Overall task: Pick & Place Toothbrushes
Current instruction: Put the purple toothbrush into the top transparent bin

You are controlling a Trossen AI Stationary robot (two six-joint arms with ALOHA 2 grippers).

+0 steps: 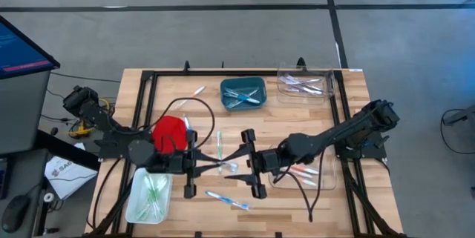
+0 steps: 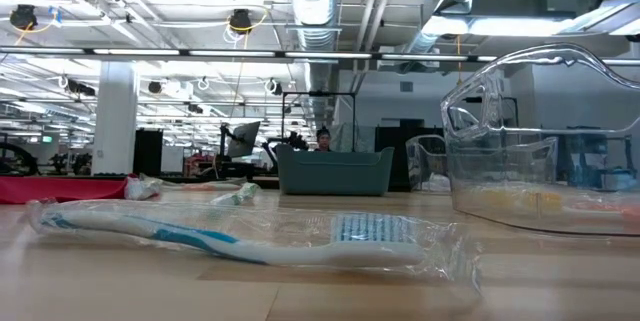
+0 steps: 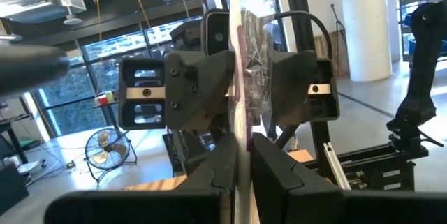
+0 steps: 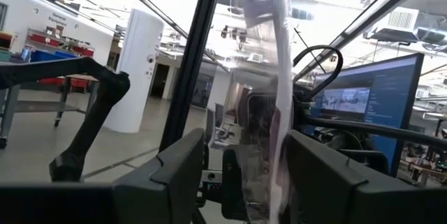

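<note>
A pink-purple toothbrush in a clear wrapper hangs above the table's middle between my two grippers. My left gripper is shut on it. My right gripper faces it from the right, open, with one finger on each side of the wrapper. Loose on the wood lie a blue toothbrush, shown close in the low view, and a green one. My left gripper pinches the wrapped toothbrush between its two fingers, which come level from the table's left and lie across it. The brush is clear of the table and runs on past the fingertips. My right gripper's fingers flank the wrapper; whether they touch it I cannot tell.
A teal bin with blue brushes stands at the far middle, a clear box with pink ones at the far right. A clear box lies under my right arm, a clear tray of green brushes near left, beside a red object.
</note>
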